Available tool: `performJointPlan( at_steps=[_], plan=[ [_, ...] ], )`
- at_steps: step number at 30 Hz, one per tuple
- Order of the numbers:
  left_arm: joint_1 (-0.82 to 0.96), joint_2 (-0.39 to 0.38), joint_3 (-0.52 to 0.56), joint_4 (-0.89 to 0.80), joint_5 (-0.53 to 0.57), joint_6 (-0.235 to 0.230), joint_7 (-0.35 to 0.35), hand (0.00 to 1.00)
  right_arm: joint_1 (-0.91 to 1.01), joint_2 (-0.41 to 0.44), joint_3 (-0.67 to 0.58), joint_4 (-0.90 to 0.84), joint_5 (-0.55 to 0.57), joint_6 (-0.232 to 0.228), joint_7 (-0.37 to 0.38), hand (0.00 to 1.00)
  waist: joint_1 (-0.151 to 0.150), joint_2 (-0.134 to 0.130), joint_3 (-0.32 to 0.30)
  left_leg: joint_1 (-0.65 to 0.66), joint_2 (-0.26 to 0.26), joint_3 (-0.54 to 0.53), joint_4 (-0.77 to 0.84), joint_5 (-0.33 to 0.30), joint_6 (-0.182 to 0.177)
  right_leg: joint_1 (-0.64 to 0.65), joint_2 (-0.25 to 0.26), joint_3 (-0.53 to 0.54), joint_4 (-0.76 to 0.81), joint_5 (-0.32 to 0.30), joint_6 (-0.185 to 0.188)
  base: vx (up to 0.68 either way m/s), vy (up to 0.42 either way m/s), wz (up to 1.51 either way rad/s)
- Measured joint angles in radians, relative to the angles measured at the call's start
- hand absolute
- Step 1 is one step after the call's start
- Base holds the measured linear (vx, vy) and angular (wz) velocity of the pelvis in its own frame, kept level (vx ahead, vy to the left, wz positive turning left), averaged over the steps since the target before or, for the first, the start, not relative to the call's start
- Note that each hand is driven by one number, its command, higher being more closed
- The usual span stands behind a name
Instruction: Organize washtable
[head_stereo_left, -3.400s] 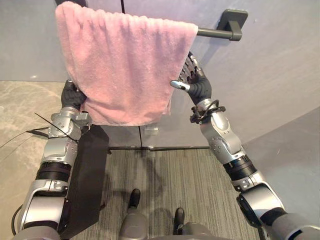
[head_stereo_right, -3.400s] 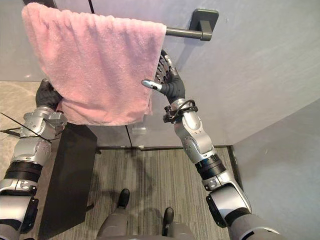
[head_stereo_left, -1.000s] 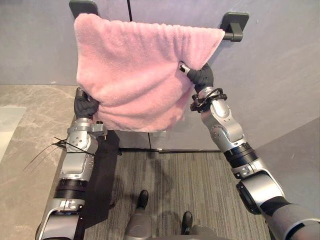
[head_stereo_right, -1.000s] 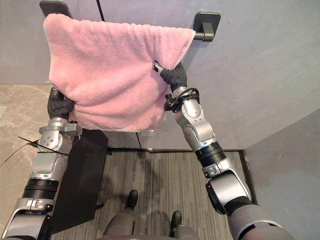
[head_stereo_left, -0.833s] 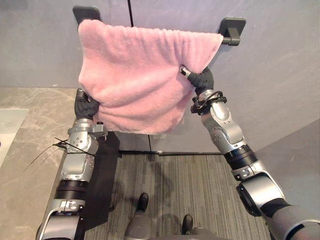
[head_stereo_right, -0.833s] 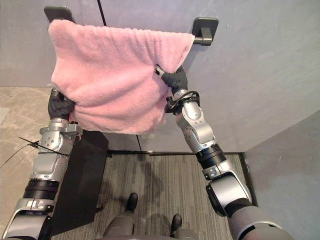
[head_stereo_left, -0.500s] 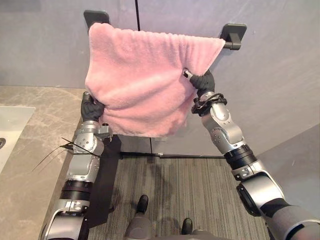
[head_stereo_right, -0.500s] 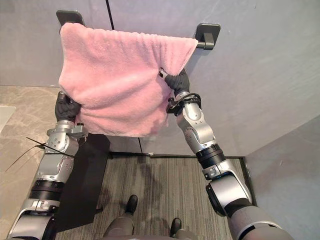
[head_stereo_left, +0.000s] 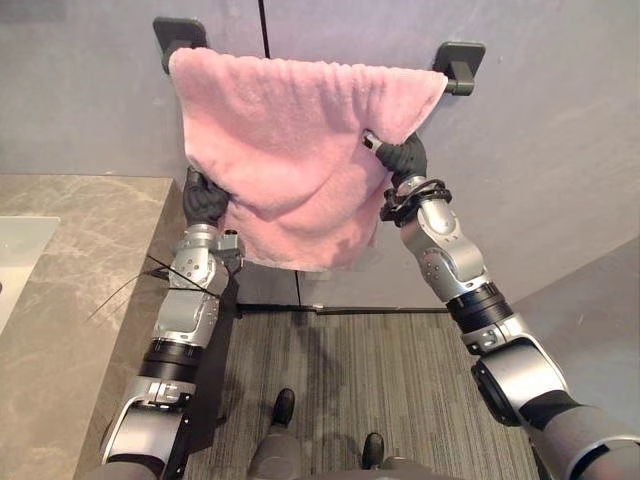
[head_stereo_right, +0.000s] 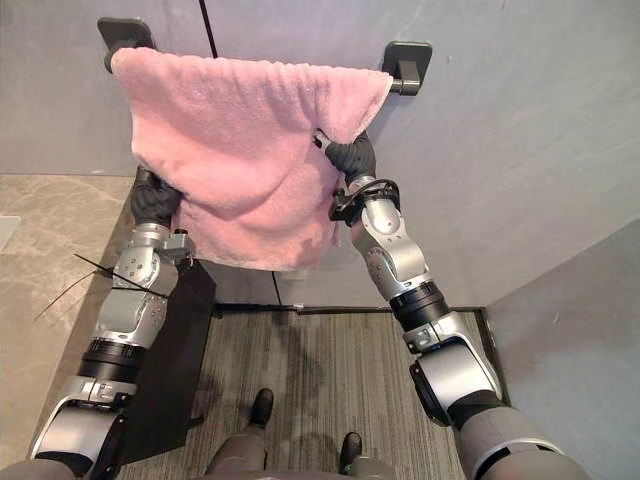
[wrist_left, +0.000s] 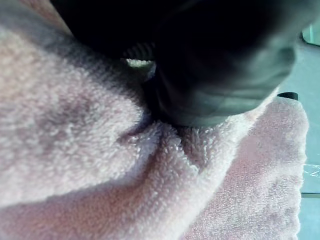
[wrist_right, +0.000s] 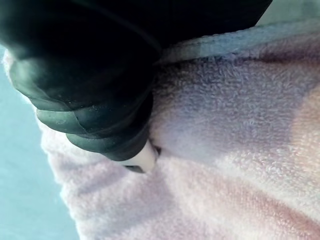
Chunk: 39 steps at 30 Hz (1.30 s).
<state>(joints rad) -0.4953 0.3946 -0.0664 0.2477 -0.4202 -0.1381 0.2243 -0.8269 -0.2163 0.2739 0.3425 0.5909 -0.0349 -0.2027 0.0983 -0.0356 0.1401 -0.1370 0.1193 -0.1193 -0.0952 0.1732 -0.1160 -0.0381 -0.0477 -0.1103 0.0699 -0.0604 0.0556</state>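
Left eye view: a pink terry towel (head_stereo_left: 300, 150) hangs over a dark towel rail (head_stereo_left: 461, 62) on a grey wall. It covers the rail from the left bracket almost to the right bracket.
Towel axis: its long side runs along the rail, left to right. The front flap hangs down toward us, with a bunched, uneven lower hem.
Left hand (head_stereo_left: 204, 200): it sits at the towel's left side edge, below the rail's left end. The cloth puckers toward it, and it has closed on the cloth.
Right hand (head_stereo_left: 402, 158): it sits at the towel's right side edge, just under the rail's right end. Its thumb (wrist_right: 142, 157) presses into gathered cloth, so we read it as closed in a pinch on the towel.
Nearer hand: each hand is at its own edge, and the right sits closer to the rail.
Coming move: we judge that any smoothing pull should run outward along the rail.
Nearby: a grey veined stone counter (head_stereo_left: 70, 260) lies below the rail's left end, apart from the towel.
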Motion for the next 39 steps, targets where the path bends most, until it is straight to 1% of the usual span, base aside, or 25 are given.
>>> performJointPlan(
  at_steps=[2, 4, 5, 8, 15, 16, 18, 22, 26, 28, 32, 36, 39],
  plan=[
    [-0.038, -0.002, -0.02, 0.035, 0.0, 0.005, 0.001, 1.0, -0.002, 0.003, -0.001, 0.009, 0.0, 0.001, -0.016, 1.0, -0.004, 0.0, 0.0, 0.0, 0.005, -0.001, 0.0, 0.002, -0.001, -0.001, 0.006, 0.0, 0.0, 0.004, -0.004, 0.0, 0.0, 0.0],
    [-0.054, -0.002, -0.025, 0.037, 0.0, 0.008, 0.001, 1.0, -0.009, 0.004, -0.001, 0.016, 0.0, 0.001, -0.022, 1.0, -0.007, 0.0, 0.0, -0.001, 0.009, -0.002, -0.001, 0.002, -0.001, -0.002, 0.01, 0.0, 0.0, 0.006, -0.005, 0.0, 0.0, 0.0],
    [-0.068, -0.002, -0.034, 0.039, 0.0, 0.013, 0.002, 1.0, -0.013, 0.003, -0.008, 0.02, 0.0, 0.001, -0.039, 1.0, -0.01, 0.0, 0.0, -0.002, 0.01, -0.003, -0.003, 0.002, -0.001, -0.003, 0.011, -0.001, -0.001, 0.008, -0.005, -0.03, -0.012, 0.0],
    [-0.093, -0.004, -0.051, 0.046, 0.0, 0.015, 0.002, 1.0, -0.013, 0.003, -0.034, 0.026, 0.001, 0.001, -0.057, 1.0, -0.011, 0.0, 0.0, -0.009, 0.01, -0.004, -0.006, 0.002, -0.001, -0.006, 0.011, -0.002, -0.003, 0.01, -0.004, -0.02, -0.006, 0.01],
    [-0.136, -0.016, -0.051, 0.093, -0.01, 0.019, 0.017, 1.0, -0.025, -0.001, -0.079, 0.026, 0.023, 0.001, -0.081, 1.0, -0.015, 0.0, 0.0, -0.018, 0.007, -0.001, 0.0, 0.006, 0.001, -0.018, 0.008, -0.002, -0.003, 0.011, -0.003, 0.0, -0.002, -0.01],
    [-0.141, -0.018, -0.051, 0.107, -0.01, 0.019, 0.017, 1.0, -0.029, -0.001, -0.08, 0.026, 0.025, 0.001, -0.081, 0.0, -0.019, 0.0, 0.0, -0.017, 0.007, -0.001, 0.0, 0.006, 0.0, -0.018, 0.009, -0.002, -0.003, 0.011, -0.003, 0.0, 0.0, 0.0],
    [-0.142, -0.019, -0.051, 0.116, -0.02, 0.02, 0.018, 1.0, -0.032, -0.001, -0.08, 0.026, 0.025, 0.001, -0.08, 0.0, -0.027, 0.0, 0.0, -0.017, 0.008, -0.001, 0.0, 0.008, -0.003, -0.018, 0.009, -0.001, -0.003, 0.011, -0.003, 0.0, 0.0, 0.0],
    [-0.142, -0.026, -0.051, 0.116, -0.032, 0.02, 0.018, 1.0, -0.031, -0.006, -0.078, 0.026, 0.03, 0.001, -0.072, 0.0, -0.029, 0.001, 0.0, -0.016, 0.011, 0.001, 0.0, 0.009, -0.005, -0.018, 0.012, 0.0, -0.002, 0.013, -0.005, 0.0, -0.002, -0.01],
    [-0.141, -0.029, -0.048, 0.116, -0.05, 0.02, 0.018, 1.0, -0.031, -0.012, -0.072, 0.027, 0.055, 0.001, -0.031, 0.0, -0.029, 0.001, 0.0, -0.014, 0.013, 0.003, 0.0, 0.009, -0.005, -0.018, 0.012, 0.001, -0.002, 0.015, -0.004, 0.0, 0.0, 0.0],
    [-0.141, -0.029, -0.047, 0.116, -0.052, 0.019, 0.018, 1.0, -0.031, -0.016, -0.067, 0.027, 0.068, 0.001, -0.024, 0.0, -0.028, 0.001, 0.0, -0.014, 0.013, 0.004, -0.001, 0.009, -0.005, -0.018, 0.012, 0.001, -0.002, 0.016, -0.004, 0.0, 0.0, 0.0],
    [-0.105, -0.029, -0.004, 0.115, -0.06, 0.019, 0.019, 1.0, -0.031, -0.03, -0.066, 0.033, 0.068, 0.0, 0.007, 0.0, -0.028, 0.001, 0.0, -0.011, 0.013, 0.007, 0.0, 0.009, -0.005, -0.016, 0.011, 0.003, -0.003, 0.016, -0.004, 0.0, 0.0, 0.0],
    [-0.084, -0.029, 0.025, 0.115, -0.067, 0.019, 0.018, 1.0, -0.024, -0.043, -0.066, 0.036, 0.068, 0.0, 0.011, 0.0, -0.028, 0.002, 0.0, -0.007, 0.013, 0.009, 0.0, 0.009, -0.005, -0.012, 0.011, 0.004, -0.004, 0.016, -0.004, 0.0, 0.0, 0.0],
    [-0.071, -0.026, 0.048, 0.115, -0.069, 0.018, 0.018, 1.0, -0.002, -0.052, -0.067, 0.036, 0.068, -0.002, 0.013, 0.0, -0.027, 0.008, -0.001, -0.002, 0.013, 0.009, 0.0, 0.009, -0.005, -0.006, 0.011, 0.003, -0.005, 0.016, -0.004, 0.0, 0.0, 0.0]
  ],
)
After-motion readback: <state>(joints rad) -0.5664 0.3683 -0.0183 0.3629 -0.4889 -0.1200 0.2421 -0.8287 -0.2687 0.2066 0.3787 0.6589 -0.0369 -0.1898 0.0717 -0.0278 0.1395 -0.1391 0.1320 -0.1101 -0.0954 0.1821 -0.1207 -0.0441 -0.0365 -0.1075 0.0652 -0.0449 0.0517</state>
